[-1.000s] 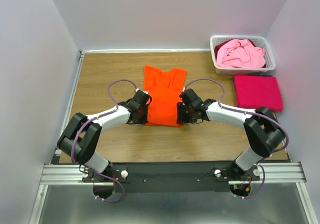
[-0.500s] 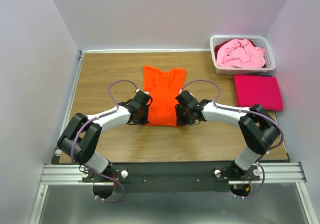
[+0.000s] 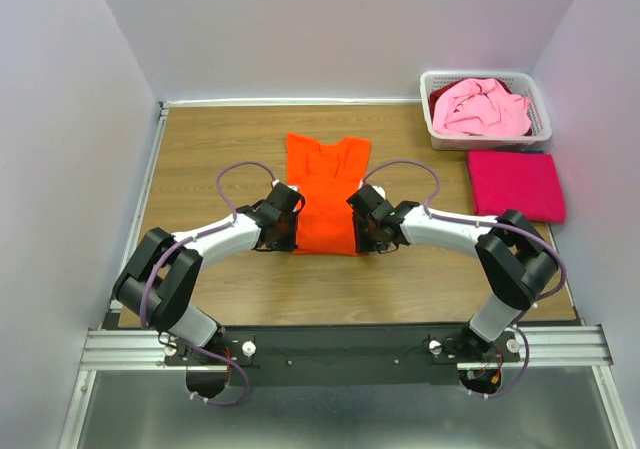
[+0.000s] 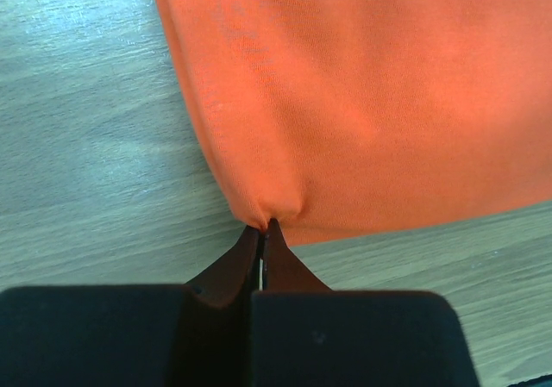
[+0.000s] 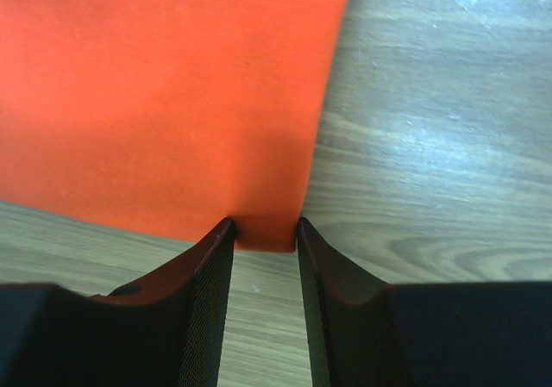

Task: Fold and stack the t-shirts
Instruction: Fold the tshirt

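From above, the orange shirt (image 3: 325, 194) lay flat mid-table (image 3: 220, 149), its neck to the far side. The left gripper (image 3: 285, 231) sat at its near left corner and the right gripper (image 3: 365, 231) at its near right corner. A folded magenta shirt (image 3: 516, 184) lay at the right, just before the basket (image 3: 487, 137) holding a crumpled pink shirt (image 3: 480, 107).

The left wrist view showed the left gripper (image 4: 263, 232) pinched shut on the shirt's puckered corner.

In the right wrist view, the right gripper (image 5: 266, 232) stood parted, with the shirt's corner (image 5: 172, 94) between its fingers, unclamped.
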